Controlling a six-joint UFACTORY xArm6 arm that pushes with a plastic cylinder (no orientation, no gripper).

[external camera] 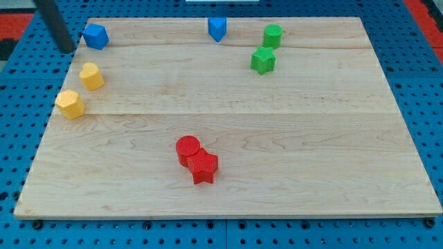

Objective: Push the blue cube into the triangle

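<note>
The blue cube [95, 36] sits near the top left corner of the wooden board [291, 166]. A second blue block, a triangle with a pointed lower end [217, 29], lies at the view's top centre, well to the right of the cube. My dark rod comes down from the top left, and my tip [67, 50] rests at the board's left edge. It is just left of and slightly below the blue cube, with a small gap between them.
Two yellow blocks [91, 75] [70, 104] lie below the cube along the left edge. A green cylinder [273, 35] and a green star [263, 60] sit right of the triangle. A red cylinder [187, 149] touches a red star [203, 167] at bottom centre.
</note>
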